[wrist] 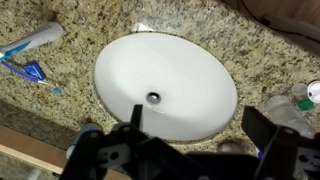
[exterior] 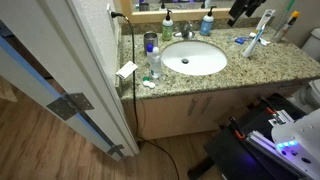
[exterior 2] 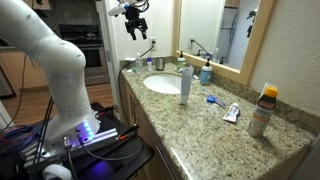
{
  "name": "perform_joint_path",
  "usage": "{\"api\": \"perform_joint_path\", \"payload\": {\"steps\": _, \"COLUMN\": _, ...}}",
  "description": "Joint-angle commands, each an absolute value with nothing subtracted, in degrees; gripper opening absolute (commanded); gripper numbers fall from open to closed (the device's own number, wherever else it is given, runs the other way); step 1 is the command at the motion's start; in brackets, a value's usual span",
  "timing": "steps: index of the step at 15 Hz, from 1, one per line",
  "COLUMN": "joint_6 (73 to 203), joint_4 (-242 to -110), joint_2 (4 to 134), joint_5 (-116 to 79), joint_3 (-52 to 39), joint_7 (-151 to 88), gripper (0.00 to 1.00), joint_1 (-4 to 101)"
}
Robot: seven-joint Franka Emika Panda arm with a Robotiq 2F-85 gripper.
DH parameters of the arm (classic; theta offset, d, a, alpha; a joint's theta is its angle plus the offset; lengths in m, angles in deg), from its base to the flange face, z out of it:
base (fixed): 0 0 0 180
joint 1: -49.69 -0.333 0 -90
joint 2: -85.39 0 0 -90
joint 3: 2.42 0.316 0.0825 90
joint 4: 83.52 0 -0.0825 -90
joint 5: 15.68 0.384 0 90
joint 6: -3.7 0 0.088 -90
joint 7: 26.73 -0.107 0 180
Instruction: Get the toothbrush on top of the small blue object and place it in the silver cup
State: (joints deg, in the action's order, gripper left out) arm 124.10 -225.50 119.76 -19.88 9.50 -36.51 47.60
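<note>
**Line up over the toothbrush before going down**

The black two-finger gripper (wrist: 193,115) hangs high over the white oval sink basin (wrist: 165,80), its jaws spread wide with nothing between them; the grasp is not yet begun. The slim blue-and-white toothbrush (wrist: 50,85) lies on the small bright blue object (wrist: 32,71) on the speckled granite counter (exterior 2: 200,135), just beside a white toothpaste tube (wrist: 35,38); in the wrist view it sits at the left edge, well apart from the jaws. The dull silver metal cup (exterior 2: 158,63) stands upright on the opposite side of the basin, near a clear plastic bottle (exterior 2: 185,83).

As I judge it, the arm should travel sideways at height until the toothbrush is centred between the fingers; the wrist should turn so the jaws close across the handle, not along it; the descent should aim where the blue object lifts the handle off the counter; the fingers must stay clear of the tube; the close should be gentle, since so thin a handle may roll or twist.
</note>
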Motion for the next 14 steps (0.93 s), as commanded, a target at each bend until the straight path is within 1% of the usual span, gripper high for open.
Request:
{"api": "perform_joint_path", "payload": {"steps": 1, "joint_6": 124.0, "joint_4": -225.4, "joint_2": 119.6, "joint_5": -20.4, "joint_3": 8.8, "joint_7": -37.0, "gripper": 1.00, "joint_1": 46.7}}
{"api": "perform_joint_path", "payload": {"steps": 6, "joint_6": 124.0, "joint_4": -225.4, "joint_2": 119.6, "joint_5": -20.4, "joint_3": 8.8, "joint_7": -37.0, "gripper": 1.00, "joint_1": 46.7}}
{"api": "perform_joint_path", "payload": {"steps": 7, "joint_6": 126.8, "joint_4": -225.8, "joint_2": 118.6, "joint_5": -22.1, "joint_3": 9.9, "joint_7": -39.6, "gripper": 1.00, "joint_1": 48.2}}
{"api": "perform_joint_path", "payload": {"steps": 8, "joint_6": 128.8, "joint_4": -224.1, "joint_2": 114.7, "joint_5": -22.9, "joint_3": 10.4, "joint_7": -44.9, "gripper": 1.00, "joint_1": 51.0}}
{"api": "perform_joint_path", "payload": {"steps": 9, "joint_6": 131.2, "joint_4": -222.3, "joint_2": 110.6, "joint_5": -23.7, "joint_3": 8.2, "joint_7": -45.3, "gripper": 1.00, "joint_1": 52.8}}
{"api": "perform_joint_path", "payload": {"steps": 10, "joint_6": 131.9, "joint_4": -221.7, "joint_2": 109.9, "joint_5": -24.4, "joint_3": 6.7, "joint_7": -46.7, "gripper": 1.00, "joint_1": 54.2}}
{"api": "perform_joint_path", "payload": {"steps": 14, "joint_6": 128.3, "joint_4": -214.5, "joint_2": 104.1, "joint_5": -23.8, "joint_3": -1.2, "joint_7": -47.2, "gripper": 1.00, "joint_1": 59.7}}
